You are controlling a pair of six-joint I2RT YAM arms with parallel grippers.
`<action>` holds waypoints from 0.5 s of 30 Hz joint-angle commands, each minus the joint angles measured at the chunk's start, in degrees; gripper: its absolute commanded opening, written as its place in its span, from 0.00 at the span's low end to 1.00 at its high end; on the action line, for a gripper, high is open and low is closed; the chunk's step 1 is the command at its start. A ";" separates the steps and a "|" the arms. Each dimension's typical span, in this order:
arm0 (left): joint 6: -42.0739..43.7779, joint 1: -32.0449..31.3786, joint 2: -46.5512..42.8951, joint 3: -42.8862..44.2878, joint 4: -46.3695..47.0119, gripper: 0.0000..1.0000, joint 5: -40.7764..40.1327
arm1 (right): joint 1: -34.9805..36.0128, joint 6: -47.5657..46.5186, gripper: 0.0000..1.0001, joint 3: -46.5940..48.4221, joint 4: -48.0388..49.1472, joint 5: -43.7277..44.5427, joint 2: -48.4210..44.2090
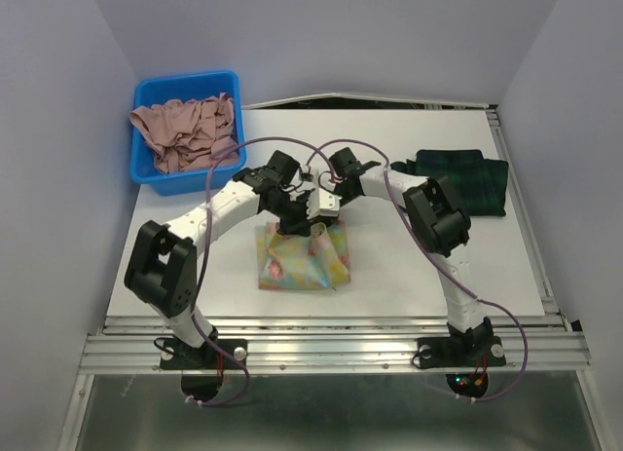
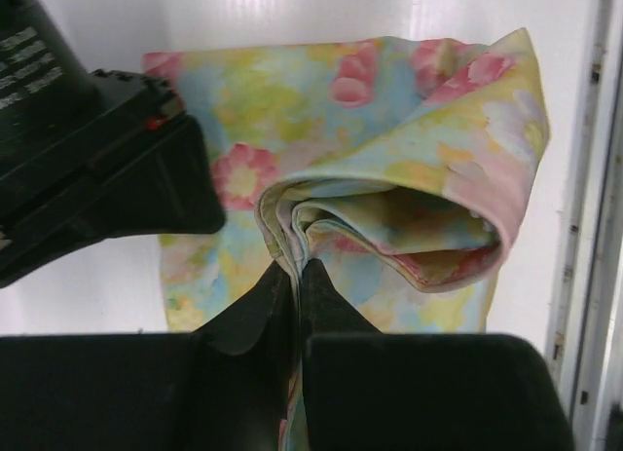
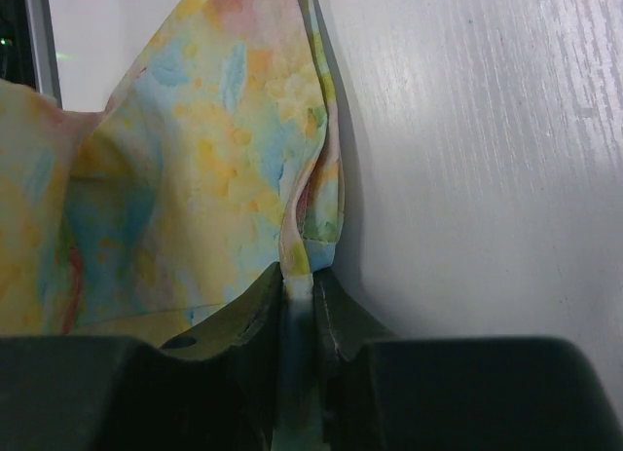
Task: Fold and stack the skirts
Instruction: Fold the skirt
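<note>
The left gripper (image 2: 297,268) pinches the pale yellow floral cloth skirt (image 1: 297,261) mid-table; the right gripper (image 3: 300,276) clamps its edge. On the white tabletop (image 1: 487,266), walled in pale grey, a blue plastic bin (image 1: 185,81) sits far left, the folded dark plaid skirt (image 1: 467,178) far right.

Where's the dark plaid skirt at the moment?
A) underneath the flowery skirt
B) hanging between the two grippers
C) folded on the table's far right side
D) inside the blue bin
C: the plaid skirt lies folded on the table at the far right, well apart from the floral skirt and the blue bin.
</note>
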 commanded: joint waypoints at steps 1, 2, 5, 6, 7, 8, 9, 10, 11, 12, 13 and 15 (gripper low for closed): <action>-0.84 1.75 3.32 2.28 4.81 0.00 -2.58 | 0.40 -3.74 0.23 -2.95 -2.22 5.96 0.93; -1.11 2.01 3.85 1.49 5.96 0.00 -3.11 | 0.40 -3.83 0.23 -2.95 -2.22 5.69 0.93; -2.51 2.36 5.53 -0.35 11.49 0.00 -4.95 | 0.40 -3.92 0.23 -2.69 -2.31 5.60 1.28; -2.61 2.54 6.05 -0.71 13.59 0.00 -5.22 | 0.40 -4.09 0.24 -2.60 -2.31 5.69 1.37; -2.70 2.54 6.40 -0.98 14.31 0.00 -5.57 | 0.40 -4.00 0.24 -2.60 -2.31 5.78 1.54; -2.52 2.54 6.76 -1.24 14.58 0.00 -5.75 | 0.40 -4.09 0.24 -2.51 -2.39 5.87 1.54; -2.52 2.54 7.54 -1.76 15.19 0.00 -6.10 | 0.40 -4.09 0.24 -2.25 -2.48 6.04 1.63; -2.35 2.63 7.90 -2.12 15.55 0.00 -6.71 | 0.40 -4.09 0.26 -1.90 -2.74 6.13 1.72; -2.34 2.63 8.08 -2.56 15.90 0.00 -7.06 | 0.40 -4.18 0.27 -1.81 -2.75 6.31 1.72; -2.52 2.71 7.82 -3.78 17.38 0.05 -7.59 | 0.40 -4.01 0.32 -1.55 -2.83 6.83 1.81; -2.61 2.72 7.55 -4.40 18.00 0.08 -7.94 | 0.40 -3.92 0.35 -1.37 -2.84 7.18 1.81; -3.22 2.72 6.33 -5.11 18.45 0.20 -8.03 | 0.40 -3.57 0.41 -0.76 -2.75 8.32 1.81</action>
